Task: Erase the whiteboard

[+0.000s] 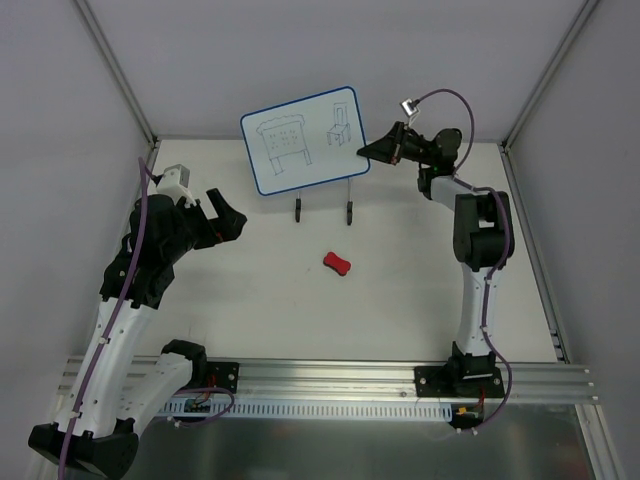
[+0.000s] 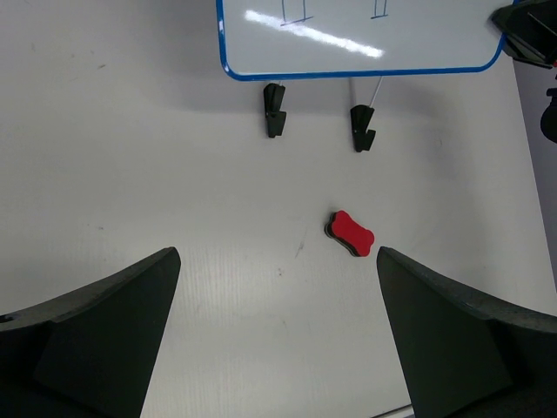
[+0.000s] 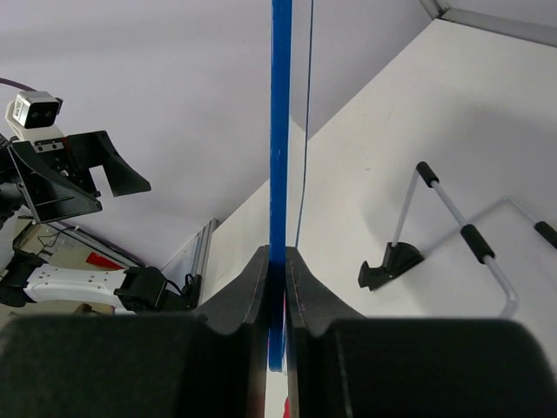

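1. My right gripper (image 3: 277, 279) is clenched on the right-hand edge of the whiteboard (image 1: 300, 140). In the right wrist view its blue frame runs edge-on, straight up from between my two fingers.
2. The whiteboard is roughly flat above the table, its drawn face turned up and its long axis running side to side with the right end a little farther from my bases. The silver wire stand (image 1: 349, 212) is directly under its near edge. I cannot tell whether the board bears on the stand or hangs from my grip alone.
3. My left gripper (image 1: 227, 207) is released, jaws spread wide and holding nothing. It hangs off the whiteboard's near left corner.
4. The relation that counts is this: the red eraser (image 2: 350, 233) lies on the near side of the whiteboard, off its right half and just past the stand's feet. In the left wrist view it lies ahead of my open jaws and right of their centre line, with its long axis on a diagonal.
5. I judge that the left arm must fetch it, since the right is occupied.
6. Count: one whiteboard bearing two line sketches, one eraser, one stand showing two black feet, and two grippers.
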Robot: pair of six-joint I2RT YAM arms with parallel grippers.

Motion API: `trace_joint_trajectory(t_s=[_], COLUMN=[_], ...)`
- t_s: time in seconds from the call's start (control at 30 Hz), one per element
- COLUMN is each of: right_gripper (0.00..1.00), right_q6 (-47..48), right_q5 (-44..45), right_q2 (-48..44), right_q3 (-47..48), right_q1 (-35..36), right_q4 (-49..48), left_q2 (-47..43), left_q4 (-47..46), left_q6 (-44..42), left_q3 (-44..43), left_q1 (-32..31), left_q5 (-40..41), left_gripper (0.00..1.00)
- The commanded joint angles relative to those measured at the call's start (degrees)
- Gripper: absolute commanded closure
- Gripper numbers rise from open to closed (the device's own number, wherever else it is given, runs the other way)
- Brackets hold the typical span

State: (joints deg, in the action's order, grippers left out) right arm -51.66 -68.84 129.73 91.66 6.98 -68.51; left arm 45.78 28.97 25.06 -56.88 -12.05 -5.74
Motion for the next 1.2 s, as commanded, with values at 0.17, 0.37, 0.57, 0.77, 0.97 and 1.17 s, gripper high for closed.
trace_joint_trajectory(t_s=[0.17, 0.37, 0.57, 0.77, 0.97, 1.17], right_gripper=[1.0, 1.0, 1.0, 1.0, 1.0, 1.0], right_q6=[-2.4, 2.8, 8.7, 17.5, 29.8, 40.6], right_q5=[6.3, 9.4, 10.6, 11.3, 14.4, 17.9], right_q2=[-11.2, -22.0, -31.8, -41.8, -53.6, -64.2], right_q3=[-6.1, -20.2, -31.3, -38.1, -43.9, -43.1], right_q1=[3.4, 3.6, 2.6, 1.2, 1.0, 1.2], right_q4=[-9.8, -8.4, -3.6, 9.1, 28.1, 48.7], left_q2=[-1.4, -3.1, -2.3, -2.4, -2.6, -2.2], left_q4=[-1.5, -1.1, -0.5, -0.4, -0.4, -0.4], left_q6=[-1.0, -0.1, 1.7, 2.4, 2.9, 3.3], left_q3=[-0.9, -0.2, 1.0, 1.2, 1.9, 2.1], left_q1=[-0.4, -0.5, -0.5, -0.6, -0.7, -0.9], left_q5=[-1.0, -2.1, -5.2, -6.3, -7.5, -8.6], left_gripper=[0.01, 0.01, 0.01, 0.01, 0.01, 0.01])
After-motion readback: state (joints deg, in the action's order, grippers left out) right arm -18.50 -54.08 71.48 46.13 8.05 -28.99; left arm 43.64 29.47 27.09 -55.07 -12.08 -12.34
